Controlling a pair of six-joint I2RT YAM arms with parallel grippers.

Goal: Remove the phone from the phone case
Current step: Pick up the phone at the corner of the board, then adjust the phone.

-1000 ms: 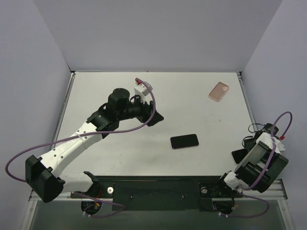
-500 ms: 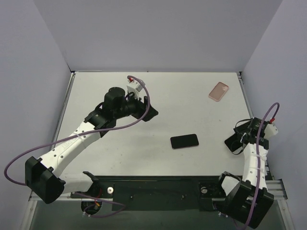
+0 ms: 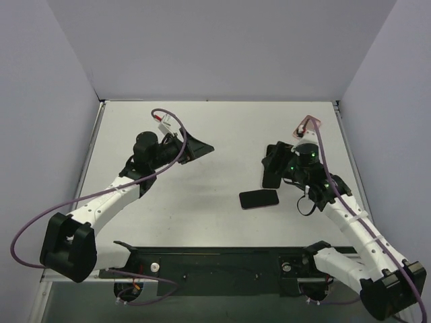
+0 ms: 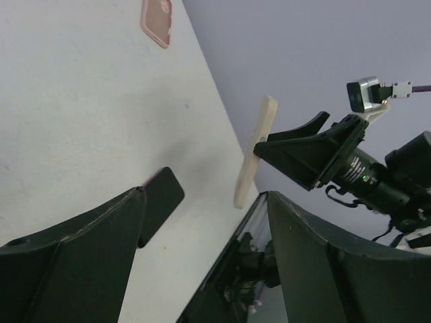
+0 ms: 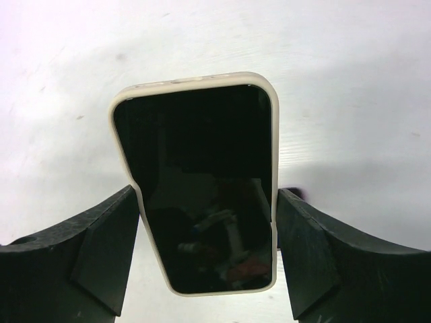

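My right gripper (image 5: 207,202) is shut on a phone in a cream case (image 5: 199,182), black screen toward the wrist camera, held above the table. In the top view the right gripper (image 3: 272,169) hangs right of centre, just above a bare black phone (image 3: 259,198) lying flat. In the left wrist view the cased phone (image 4: 254,153) shows edge-on in the right gripper (image 4: 306,153). My left gripper (image 3: 201,146) is open and empty, raised at centre left and facing right; in its own view (image 4: 202,196) nothing sits between the fingers.
A pink phone case (image 3: 308,128) lies at the back right of the table, partly behind the right arm's cable; it also shows in the left wrist view (image 4: 156,20). The black phone (image 4: 160,202) lies in the table's front half.
My right arm has swung from the table's right edge to right of centre, above the black phone. My left gripper has drawn back and to the left.
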